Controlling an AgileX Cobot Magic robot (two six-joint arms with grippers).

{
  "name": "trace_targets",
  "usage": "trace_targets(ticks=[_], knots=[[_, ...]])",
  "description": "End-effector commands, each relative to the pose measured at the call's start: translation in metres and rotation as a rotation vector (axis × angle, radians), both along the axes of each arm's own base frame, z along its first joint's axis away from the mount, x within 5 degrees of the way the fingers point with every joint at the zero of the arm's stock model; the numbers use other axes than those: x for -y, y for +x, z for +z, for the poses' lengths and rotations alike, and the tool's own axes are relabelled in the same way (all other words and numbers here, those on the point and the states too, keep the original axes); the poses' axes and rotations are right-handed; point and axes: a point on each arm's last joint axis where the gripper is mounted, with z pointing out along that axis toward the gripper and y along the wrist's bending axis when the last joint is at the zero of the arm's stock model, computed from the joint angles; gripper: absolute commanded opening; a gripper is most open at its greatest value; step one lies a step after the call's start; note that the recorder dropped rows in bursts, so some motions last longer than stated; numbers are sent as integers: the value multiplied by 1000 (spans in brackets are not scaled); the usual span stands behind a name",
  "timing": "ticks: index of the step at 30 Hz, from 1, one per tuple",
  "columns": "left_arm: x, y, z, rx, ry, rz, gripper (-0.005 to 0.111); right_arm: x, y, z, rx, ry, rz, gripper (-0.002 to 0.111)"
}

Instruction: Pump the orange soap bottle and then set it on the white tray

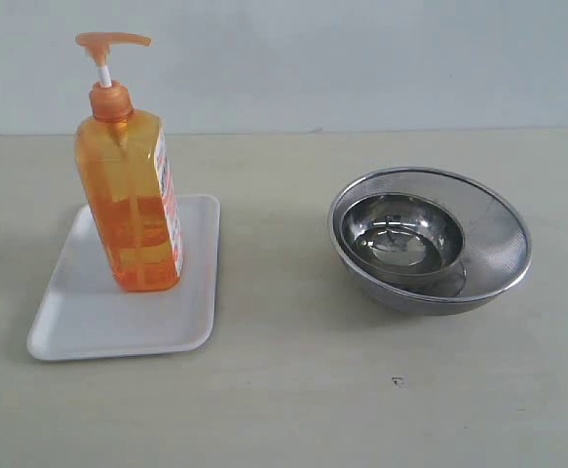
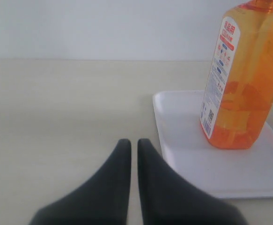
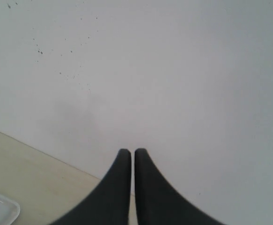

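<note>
A steel bowl [image 1: 405, 234] sat in a mesh bowl [image 1: 496, 244], well apart from the white tray [image 1: 89, 322] bearing the upright orange soap bottle [image 1: 132, 200]. The left gripper [image 2: 133, 143] — near the tray — and right gripper [image 3: 132, 152] were closed, holding nothing.

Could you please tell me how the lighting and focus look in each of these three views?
Exterior view: soft, even light, only faint shadows, bright reflections inside the steel bowl; orange soap bottle and white tray sharp. Left wrist view: left gripper dark and soft-edged, bottle's label fairly crisp. Right wrist view: right gripper likewise blurred against a plain, speckled wall.
</note>
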Motion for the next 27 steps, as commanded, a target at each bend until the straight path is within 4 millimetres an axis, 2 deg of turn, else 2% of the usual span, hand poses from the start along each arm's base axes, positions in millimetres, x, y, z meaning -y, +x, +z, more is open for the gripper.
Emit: trace_targets(ticks=[1, 16, 21, 27], knots=[[1, 0, -1, 0, -15, -5, 5, 2, -2, 3, 15, 4, -12, 0], [1, 0, -1, 0, -15, -5, 5, 3, -4, 4, 20, 5, -12, 0], [1, 0, -1, 0, -15, -5, 5, 6, -21, 15, 70, 7, 1, 0], [1, 0, -1, 0, -15, -5, 5, 11, -56, 32, 161, -1, 29, 0]])
